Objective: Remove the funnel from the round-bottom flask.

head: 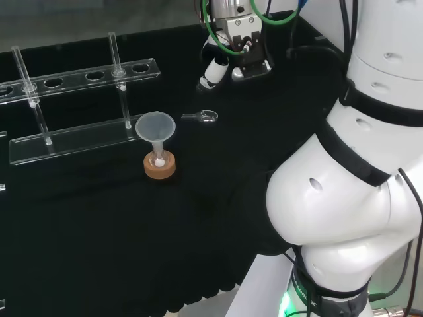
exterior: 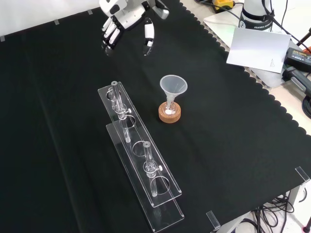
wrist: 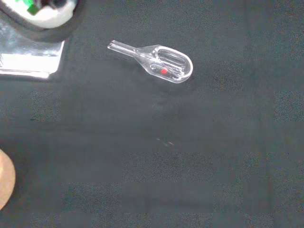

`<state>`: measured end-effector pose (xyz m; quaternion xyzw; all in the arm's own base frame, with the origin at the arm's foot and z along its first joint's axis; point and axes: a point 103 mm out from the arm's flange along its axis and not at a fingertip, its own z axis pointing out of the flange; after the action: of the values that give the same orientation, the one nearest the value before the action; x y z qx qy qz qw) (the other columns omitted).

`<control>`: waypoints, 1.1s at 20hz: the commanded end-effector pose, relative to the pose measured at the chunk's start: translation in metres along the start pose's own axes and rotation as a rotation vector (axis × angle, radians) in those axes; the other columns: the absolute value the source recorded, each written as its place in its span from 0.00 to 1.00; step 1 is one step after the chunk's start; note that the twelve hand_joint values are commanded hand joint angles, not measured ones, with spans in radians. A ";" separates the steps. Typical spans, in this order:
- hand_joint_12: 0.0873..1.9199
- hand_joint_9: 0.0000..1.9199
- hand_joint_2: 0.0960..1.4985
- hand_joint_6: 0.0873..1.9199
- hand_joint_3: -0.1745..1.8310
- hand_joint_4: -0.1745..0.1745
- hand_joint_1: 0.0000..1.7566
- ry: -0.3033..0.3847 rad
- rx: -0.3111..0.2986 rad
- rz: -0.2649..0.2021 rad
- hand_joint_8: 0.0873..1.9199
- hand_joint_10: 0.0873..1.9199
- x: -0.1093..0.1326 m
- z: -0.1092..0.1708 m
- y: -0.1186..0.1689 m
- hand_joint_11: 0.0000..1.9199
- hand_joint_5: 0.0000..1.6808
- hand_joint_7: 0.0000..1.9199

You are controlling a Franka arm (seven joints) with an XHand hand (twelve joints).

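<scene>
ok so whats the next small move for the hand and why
Probably bring the hand down toward the funnel: it hangs open above the cloth, apart from the funnel, which still sits in the flask on its cork ring.

A black cloth [exterior: 73, 145] with a scalloped edge covers the worktop [exterior: 272, 104], whose pale surface shows past the cloth at the front view's right. There a grey-white sheet [exterior: 255, 48] lies beside dark cables [exterior: 303, 92] and a yellow item [exterior: 223, 4]. A pale wall strip [exterior: 43, 12] runs along that view's top left.
</scene>
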<state>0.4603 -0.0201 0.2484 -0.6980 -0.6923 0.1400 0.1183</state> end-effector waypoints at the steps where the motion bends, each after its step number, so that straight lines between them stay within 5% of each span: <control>1: 0.68 0.24 0.37 0.01 0.29 0.47 0.40 0.021 0.009 0.010 0.30 0.29 0.005 0.000 -0.021 0.14 0.22 0.08; 4: 0.68 0.23 0.37 0.00 0.29 0.47 0.40 0.016 -0.020 0.008 0.30 0.29 0.012 0.001 -0.037 0.14 0.20 0.08; 22: 0.73 0.17 0.38 0.00 0.24 0.53 0.35 -0.008 0.034 -0.064 0.29 0.31 0.104 0.008 -0.106 0.17 0.07 0.02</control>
<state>0.3857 0.0467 0.2746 -0.6858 -0.7030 0.1406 0.1252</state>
